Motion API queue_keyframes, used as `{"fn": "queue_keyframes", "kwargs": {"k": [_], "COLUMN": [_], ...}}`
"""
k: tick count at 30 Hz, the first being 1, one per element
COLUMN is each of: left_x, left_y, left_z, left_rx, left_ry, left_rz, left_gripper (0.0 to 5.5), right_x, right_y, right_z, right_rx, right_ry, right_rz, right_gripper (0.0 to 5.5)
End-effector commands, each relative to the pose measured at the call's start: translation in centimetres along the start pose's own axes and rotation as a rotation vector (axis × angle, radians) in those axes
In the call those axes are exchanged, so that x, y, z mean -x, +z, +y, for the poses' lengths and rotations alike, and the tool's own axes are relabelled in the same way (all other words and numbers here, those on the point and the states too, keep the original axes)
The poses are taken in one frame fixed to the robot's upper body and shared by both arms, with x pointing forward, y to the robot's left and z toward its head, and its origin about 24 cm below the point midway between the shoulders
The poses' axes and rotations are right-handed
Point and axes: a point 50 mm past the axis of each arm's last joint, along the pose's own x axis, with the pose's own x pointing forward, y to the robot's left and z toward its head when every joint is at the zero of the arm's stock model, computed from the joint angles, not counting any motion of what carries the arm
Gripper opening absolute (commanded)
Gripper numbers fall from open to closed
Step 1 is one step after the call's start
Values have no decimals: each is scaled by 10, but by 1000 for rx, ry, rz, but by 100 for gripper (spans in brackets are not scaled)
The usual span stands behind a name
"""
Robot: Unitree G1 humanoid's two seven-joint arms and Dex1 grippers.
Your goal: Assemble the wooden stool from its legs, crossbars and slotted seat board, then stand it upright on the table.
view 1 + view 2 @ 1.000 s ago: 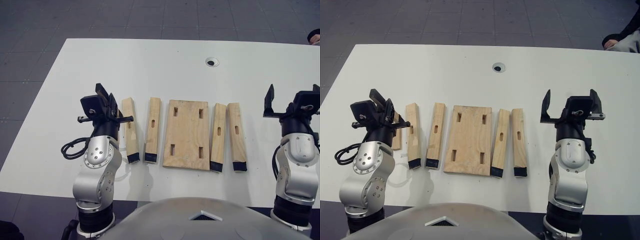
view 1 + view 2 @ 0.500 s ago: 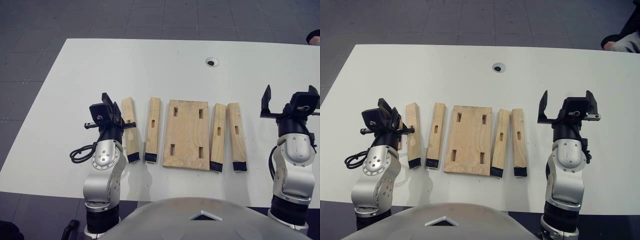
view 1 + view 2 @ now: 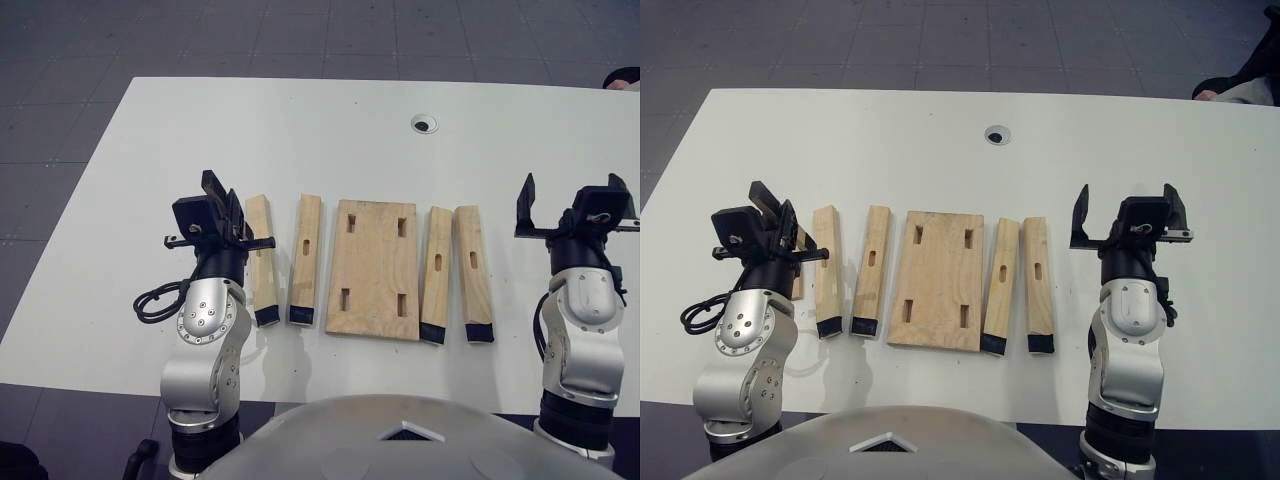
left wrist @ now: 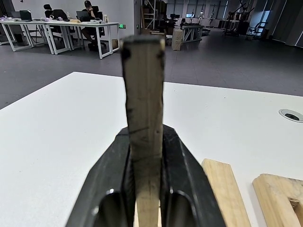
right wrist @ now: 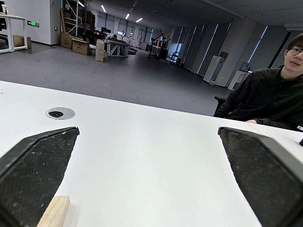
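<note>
The slotted seat board [image 3: 374, 268] lies flat in the middle of the table. Two black-tipped slotted legs [image 3: 261, 258] [image 3: 306, 257] lie to its left, and two more [image 3: 437, 273] [image 3: 473, 270] to its right. My left gripper [image 3: 215, 215] hovers just left of the leftmost leg. It is shut on a narrow wooden crossbar [image 4: 143, 85] with a dark end, which sticks out forward between the fingers [image 4: 177, 161]. My right gripper [image 3: 572, 200] is raised to the right of the rightmost leg. It is open wide, with nothing between its pads [image 5: 33, 175].
A cable grommet [image 3: 424, 124] sits in the white table [image 3: 330, 150] behind the parts. A black cable [image 3: 155, 300] loops beside my left arm. Bare tabletop lies behind the parts and at both sides.
The left gripper shifted slightly with the crossbar. The right gripper drifted slightly toward the centre. The parts on the table stayed put.
</note>
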Motion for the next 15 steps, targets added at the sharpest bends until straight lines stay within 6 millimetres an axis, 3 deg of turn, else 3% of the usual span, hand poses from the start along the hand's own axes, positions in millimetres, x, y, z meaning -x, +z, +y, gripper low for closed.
{"fn": "queue_keyframes", "kwargs": {"k": [1, 15], "left_x": [-2, 0], "left_y": [-4, -27], "left_z": [-2, -4], "left_rx": [3, 5], "left_ry": [-7, 0], "left_rz": [15, 102], "left_gripper": [42, 42], "right_x": [0, -1], "right_y": [0, 1], "right_z": [2, 4], "right_rx": [-3, -3], "right_ry": [3, 11], "right_rz": [-1, -5], "right_gripper": [550, 550]}}
